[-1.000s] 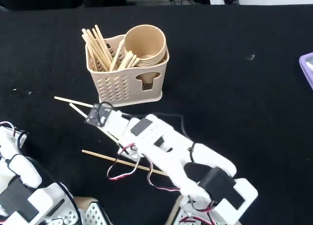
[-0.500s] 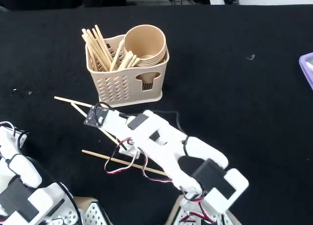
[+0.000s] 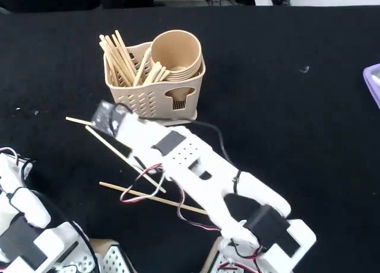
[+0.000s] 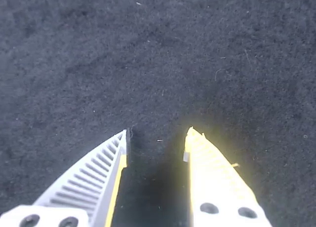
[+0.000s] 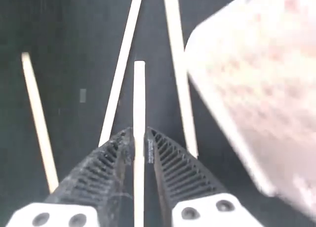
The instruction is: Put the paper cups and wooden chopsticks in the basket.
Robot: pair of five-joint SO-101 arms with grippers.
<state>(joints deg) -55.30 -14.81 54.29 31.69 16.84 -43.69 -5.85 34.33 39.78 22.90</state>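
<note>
A wooden chopstick was pinched between the jaws of the right gripper, which were pressed against its two sides. Its long axis was laid along the gripper's own line, and its blunt free end was pointed straight ahead, past the fingertips. In that wrist view three loose chopsticks were seen on the black cloth. One was slanted just beside the held one. A second was laid close along the wall of the basket. A third was set well apart on the other side.

In the high view the right gripper was placed just beside the basket's near left corner. The paper cups were nested mouth-up in the basket's right part. A bundle of chopsticks was stood on end in its left part, tips leaned up and to the left. On the cloth a long chopstick was laid diagonally from beside the gripper down to the right, and its lower end was in view just left of the arm. Another was laid nearly crosswise, nearer the arms' bases. A short end was shown left of the gripper. Which of these was the held one could not be told from that view.

The left gripper was held over bare cloth, its jaws spread with nothing between them.
</note>
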